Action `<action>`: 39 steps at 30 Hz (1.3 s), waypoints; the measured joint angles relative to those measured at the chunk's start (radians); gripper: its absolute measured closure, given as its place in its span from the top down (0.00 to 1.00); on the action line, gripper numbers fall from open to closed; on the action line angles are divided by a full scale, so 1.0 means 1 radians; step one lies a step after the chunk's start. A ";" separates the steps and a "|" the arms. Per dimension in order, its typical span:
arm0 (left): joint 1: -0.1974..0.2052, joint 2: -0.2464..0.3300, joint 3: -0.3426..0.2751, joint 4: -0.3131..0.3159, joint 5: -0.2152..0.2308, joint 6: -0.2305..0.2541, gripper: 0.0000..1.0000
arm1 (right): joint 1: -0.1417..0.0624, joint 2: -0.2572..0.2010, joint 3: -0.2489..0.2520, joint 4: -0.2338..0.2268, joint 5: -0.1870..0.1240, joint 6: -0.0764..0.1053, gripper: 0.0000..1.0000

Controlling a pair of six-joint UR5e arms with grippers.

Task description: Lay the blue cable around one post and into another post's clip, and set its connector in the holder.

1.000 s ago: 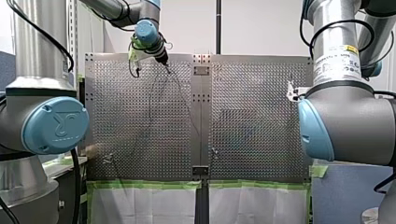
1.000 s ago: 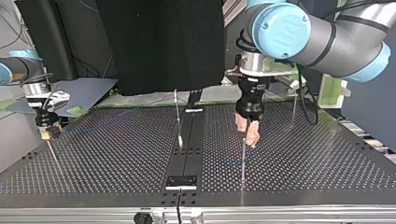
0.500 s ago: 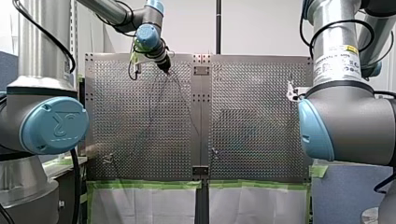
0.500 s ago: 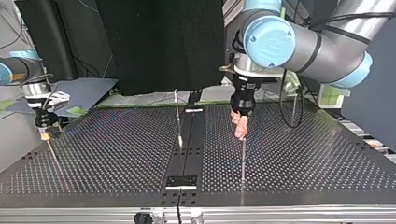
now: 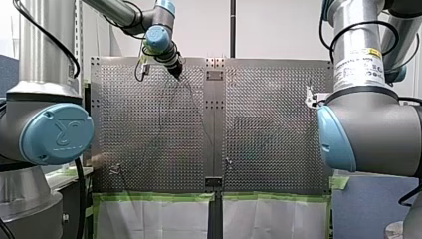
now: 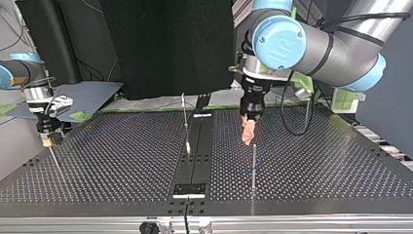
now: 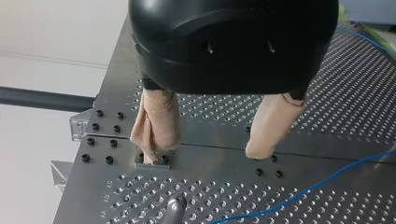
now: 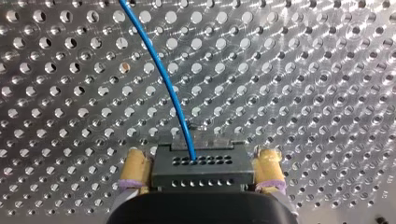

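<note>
My right gripper (image 8: 201, 154) clasps the connector (image 8: 201, 173), my left gripper (image 7: 204, 154) gapes; arm label (image 5: 358, 67) illegible.

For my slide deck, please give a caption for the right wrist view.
My right tool grips the black connector; its blue cable arcs away over the perforated table.

My left black gripper (image 7: 204, 154), with beige pads, points down with its fingers apart. My right yellow-padded gripper (image 8: 200, 157) squeezes a black connector (image 8: 201, 173).

A lab, going by the perforated table (image 6: 122, 161).
</note>
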 joint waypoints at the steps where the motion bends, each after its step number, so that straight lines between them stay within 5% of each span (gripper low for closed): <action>1: 0.000 0.000 0.000 0.000 0.000 0.009 0.98 | 0.000 0.000 0.000 0.001 0.000 0.000 0.99; 18: 0.001 0.000 0.000 0.005 -0.007 0.009 0.98 | -0.002 0.000 0.000 0.004 0.000 -0.001 0.99; 27: 0.005 0.000 -0.001 0.014 -0.083 -0.074 0.98 | -0.002 0.000 0.000 0.007 -0.001 -0.003 0.99; 32: 0.005 0.000 -0.001 0.026 -0.088 -0.130 0.98 | -0.002 0.000 0.000 0.007 -0.001 -0.003 0.99; 39: 0.005 0.000 -0.001 0.028 -0.088 -0.146 0.98 | -0.002 0.000 0.000 0.008 -0.001 -0.003 0.99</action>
